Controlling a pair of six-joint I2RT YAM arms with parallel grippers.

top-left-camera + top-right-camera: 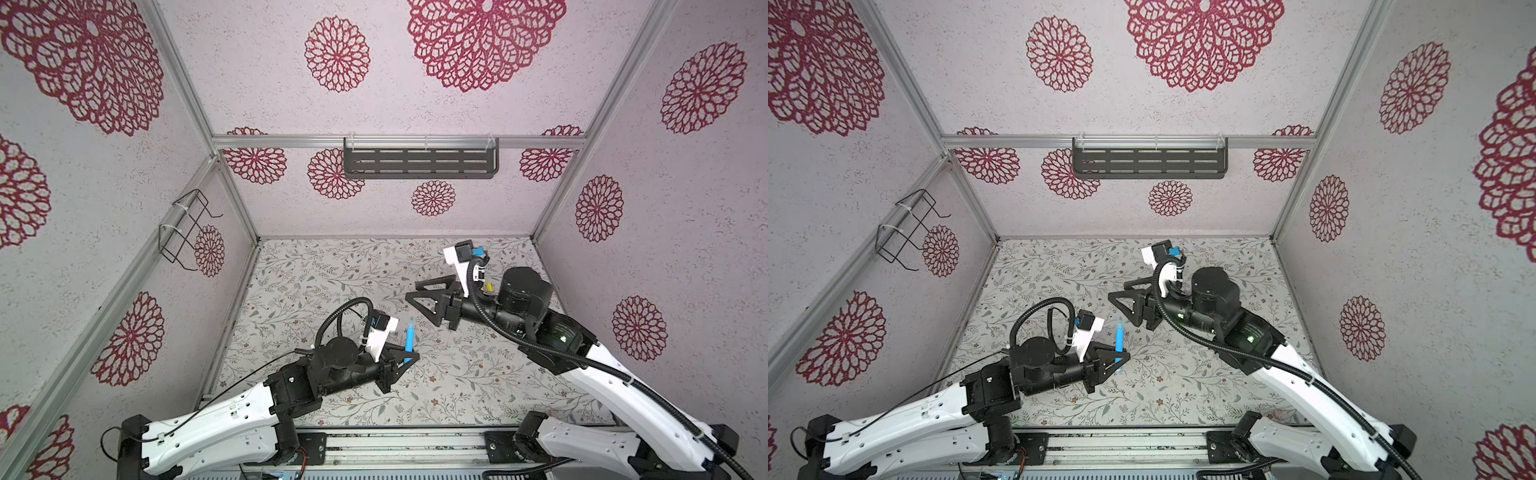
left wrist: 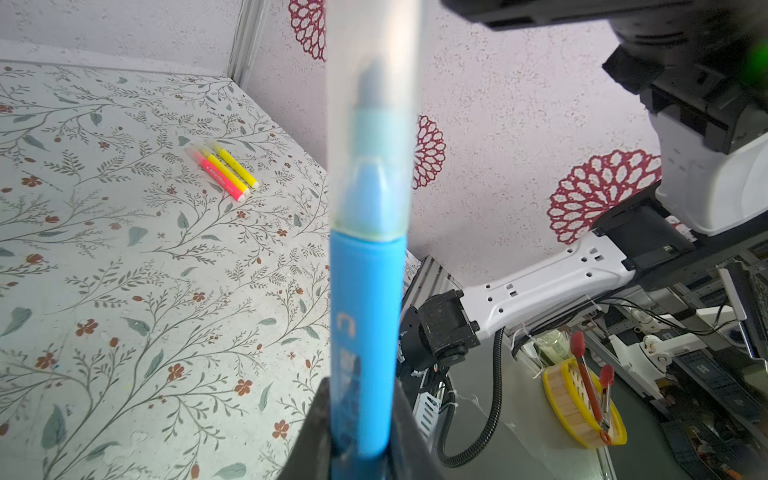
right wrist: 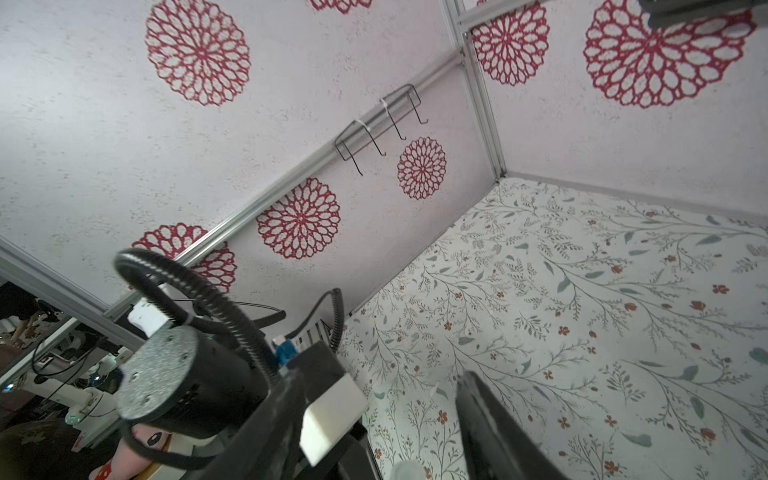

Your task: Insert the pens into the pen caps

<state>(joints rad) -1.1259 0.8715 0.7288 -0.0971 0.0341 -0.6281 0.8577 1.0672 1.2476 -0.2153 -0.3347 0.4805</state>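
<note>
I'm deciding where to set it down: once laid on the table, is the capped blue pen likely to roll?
Probably yes: the blue pen has a round, smooth barrel and no clip shows. It seems stiff and light, sticking out straight from the left gripper, which pinches only one end. Its clear cap looks slick, so it might slip if nudged.

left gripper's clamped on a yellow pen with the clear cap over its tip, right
Not quite: the left gripper is clamped on a blue pen, not a yellow one, as the left wrist view shows. The clear cap does cover its tip.
</note>
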